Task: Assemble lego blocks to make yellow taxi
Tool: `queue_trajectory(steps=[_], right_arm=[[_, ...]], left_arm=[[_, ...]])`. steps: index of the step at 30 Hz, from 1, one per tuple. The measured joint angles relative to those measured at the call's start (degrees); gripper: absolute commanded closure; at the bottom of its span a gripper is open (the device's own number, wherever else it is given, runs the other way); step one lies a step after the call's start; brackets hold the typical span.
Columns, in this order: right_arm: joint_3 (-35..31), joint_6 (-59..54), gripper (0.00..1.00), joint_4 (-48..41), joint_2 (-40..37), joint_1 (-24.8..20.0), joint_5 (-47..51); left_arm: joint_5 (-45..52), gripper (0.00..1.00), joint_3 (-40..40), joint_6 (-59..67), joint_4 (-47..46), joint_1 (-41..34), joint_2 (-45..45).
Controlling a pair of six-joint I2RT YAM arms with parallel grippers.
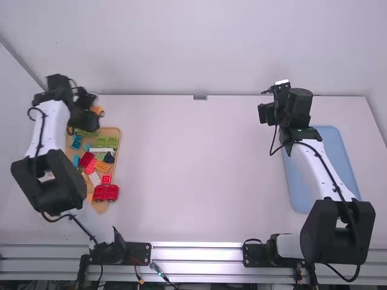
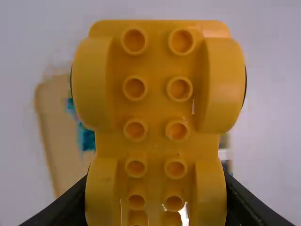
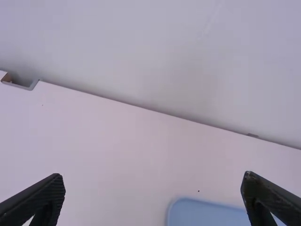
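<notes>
At the table's far left my left gripper [image 1: 91,115] hangs above the far end of the wooden tray, with a yellow-orange wheeled car base [image 1: 97,110] partly hidden by it. In the left wrist view that car base [image 2: 157,108] shows its studs, and my left gripper [image 2: 155,207] is shut on it from both sides. Loose blocks lie in the tray, among them a red car base [image 1: 106,193] and an orange brick [image 1: 103,165]. Over the table's far right side my right gripper [image 1: 266,115] is held up; in the right wrist view the right gripper [image 3: 153,193] is open around nothing.
A wooden tray [image 1: 100,207] of mixed blocks stands at the left, with green, blue, red and white pieces. The blue tray [image 1: 297,193] lies at the right under the right arm. The back wall [image 1: 199,48] rises behind the table's far edge.
</notes>
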Motion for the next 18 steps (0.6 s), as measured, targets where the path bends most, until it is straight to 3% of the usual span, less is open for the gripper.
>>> queue_trajectory(steps=[2, 3, 9, 18], right_arm=[[0.00, -0.02, 0.01, 0.00, 0.00, -0.02, 0.00], [0.00, -0.02, 0.01, 0.00, 0.00, 0.00, -0.17], [0.00, 0.00, 0.01, -0.44, 0.00, -0.02, -0.02], [0.00, 0.00, 0.01, -0.35, 0.00, 0.00, -0.07]], left_arm=[[-0.09, 0.90, -1.97, 1.97, -0.09, -4.42, -2.40], [0.00, 0.92, -3.67, 4.63, -0.37, -10.60, -4.28], [-0.09, 0.95, -7.82, 10.38, 2.38, -26.73, -3.85], [-0.09, 0.99, -8.46, 16.22, 1.46, -43.98, 7.78]])
